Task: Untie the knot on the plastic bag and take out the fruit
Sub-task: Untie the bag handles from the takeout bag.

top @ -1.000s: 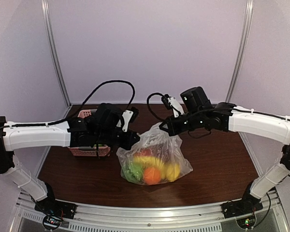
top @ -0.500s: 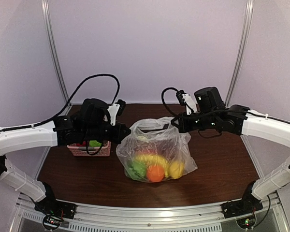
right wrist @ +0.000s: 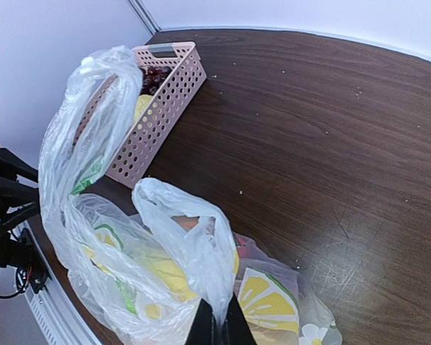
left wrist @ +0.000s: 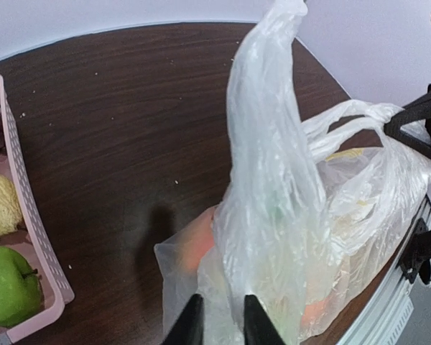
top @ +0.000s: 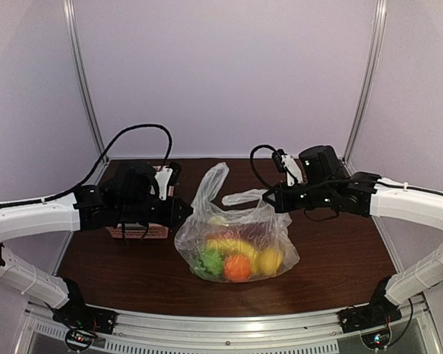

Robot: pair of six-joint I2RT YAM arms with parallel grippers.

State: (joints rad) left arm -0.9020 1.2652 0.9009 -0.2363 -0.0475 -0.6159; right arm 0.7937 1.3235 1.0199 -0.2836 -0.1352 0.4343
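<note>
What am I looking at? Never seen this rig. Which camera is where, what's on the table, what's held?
Two robot arms with two-finger grippers are bolted at the table's near edge. The wide picture comes from a fixed camera above and behind them. The other two come from a camera on each wrist, so the dark prongs at the bottom are that arm's own fingers. On the dark table sits the plastic bag, clear, with fruit inside, beside a pink basket holding a green round fruit and grapes. The left gripper is opening at the bag's film; the right gripper pinches one handle loop. The other loop stands up free.
</note>
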